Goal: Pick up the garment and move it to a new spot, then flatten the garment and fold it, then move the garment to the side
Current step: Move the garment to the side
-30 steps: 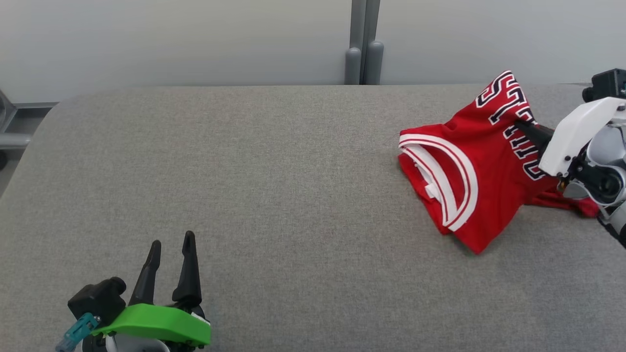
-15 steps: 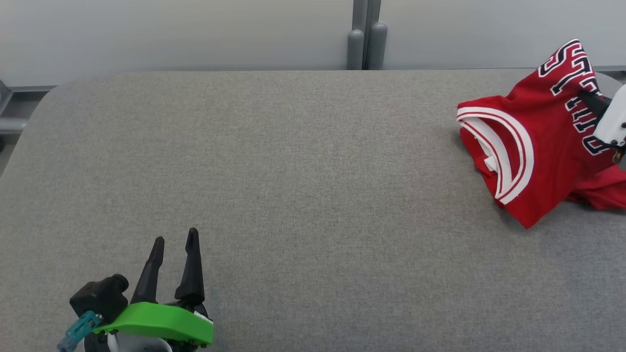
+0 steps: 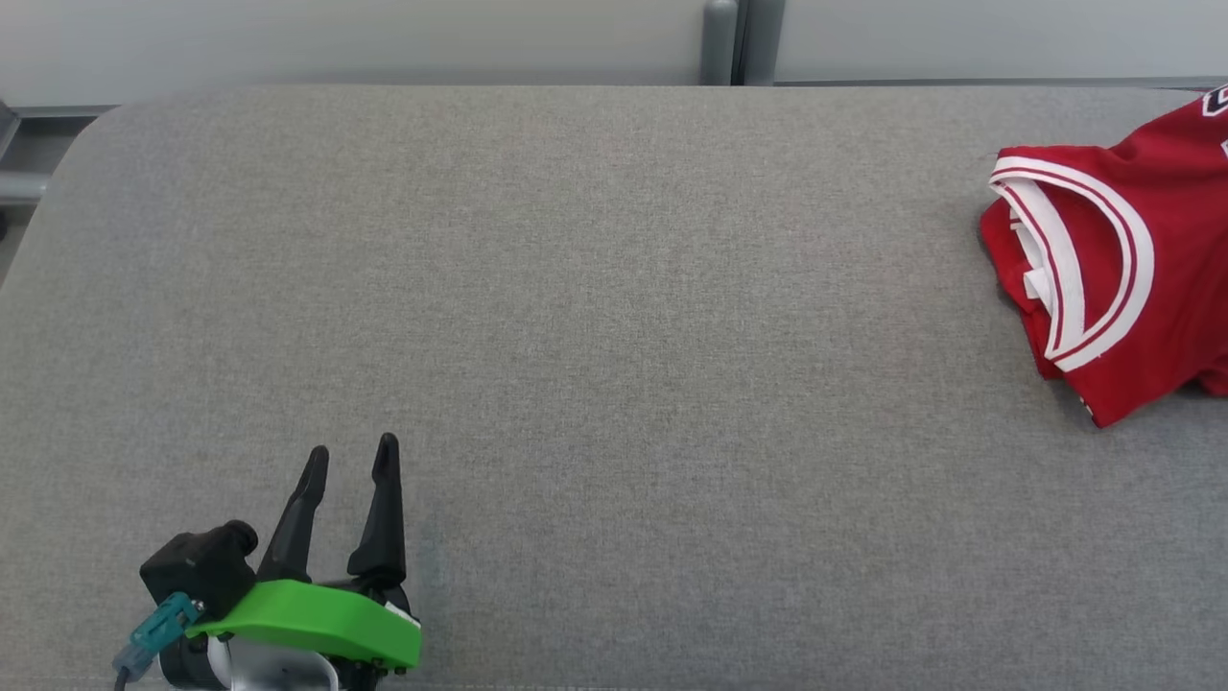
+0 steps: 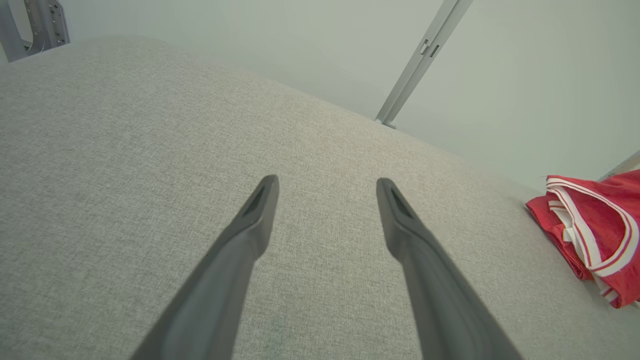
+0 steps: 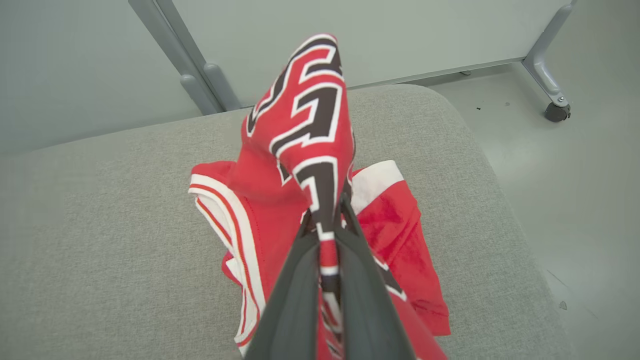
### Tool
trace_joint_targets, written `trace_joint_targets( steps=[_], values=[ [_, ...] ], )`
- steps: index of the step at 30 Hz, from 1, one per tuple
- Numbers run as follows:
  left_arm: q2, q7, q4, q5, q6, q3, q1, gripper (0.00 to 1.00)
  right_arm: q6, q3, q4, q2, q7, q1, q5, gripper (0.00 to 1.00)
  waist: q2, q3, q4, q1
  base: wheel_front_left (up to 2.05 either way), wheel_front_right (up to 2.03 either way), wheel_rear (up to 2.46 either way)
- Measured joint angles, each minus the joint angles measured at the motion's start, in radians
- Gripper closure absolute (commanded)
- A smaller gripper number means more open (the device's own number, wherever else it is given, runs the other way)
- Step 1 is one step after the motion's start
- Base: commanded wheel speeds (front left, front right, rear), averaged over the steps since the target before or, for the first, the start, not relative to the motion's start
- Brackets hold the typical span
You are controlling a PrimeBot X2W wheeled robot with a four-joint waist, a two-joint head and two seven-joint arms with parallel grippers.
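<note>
Right pincer (image 5: 327,220) clamped tight on red garment (image 3: 1175,336), one fold raised, remainder lying on grey desk (image 3: 614,288), right edge of head view. Left pincer (image 3: 352,446) spread wide, empty, lower left.

Grey fabric worktop (image 3: 614,336) extends ahead of the left hand (image 3: 352,446), with pale wall panels (image 3: 384,38) and paired grey posts (image 3: 720,48) standing beyond it.

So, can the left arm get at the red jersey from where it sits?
Probably not without a long reach: nothing blocks it, but the jersey lies far across the table from the left claw.
</note>
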Motion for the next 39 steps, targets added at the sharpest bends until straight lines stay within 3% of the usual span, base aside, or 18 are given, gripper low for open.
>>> trace_joint_targets(
  steps=[7, 8, 12, 18, 33, 39],
  values=[
    [0.008, 0.012, -0.027, 0.02, 0.0, -0.003, -0.03, 0.0, -0.025, 0.001, 0.051, -0.032, -0.032, 0.0, -0.03, 1.0, 0.0, 0.053, 0.015, 0.0, 0.0, 0.0, 0.0],
    [0.009, 0.013, -0.029, 0.02, 0.0, -0.002, -0.033, 0.0, -0.026, 0.005, 0.057, -0.037, -0.033, 0.0, -0.043, 0.89, 0.0, 0.061, 0.017, 0.0, 0.0, 0.0, 0.0],
    [0.012, 0.017, -0.037, 0.027, 0.0, 0.001, -0.036, 0.0, -0.034, 0.009, 0.075, -0.046, -0.063, -0.001, -0.072, 0.64, 0.0, 0.09, 0.024, 0.0, 0.0, 0.0, 0.0],
    [0.017, 0.022, -0.058, 0.033, 0.0, 0.006, -0.051, 0.0, -0.041, 0.011, 0.092, -0.038, -0.104, -0.012, -0.094, 0.0, 0.0, 0.129, 0.023, 0.0, 0.0, 0.0, 0.0],
    [0.018, 0.035, -0.068, 0.049, 0.0, 0.007, -0.077, 0.0, -0.049, -0.011, 0.172, -0.005, -0.18, -0.009, -0.112, 0.0, 0.0, 0.162, -0.013, 0.0, 0.0, 0.0, 0.0],
    [0.018, 0.034, -0.07, 0.054, 0.0, 0.021, -0.077, 0.0, -0.049, -0.009, 0.175, 0.046, -0.227, -0.003, -0.112, 0.0, 0.0, 0.157, -0.033, 0.0, 0.0, 0.0, 0.0]
  ],
)
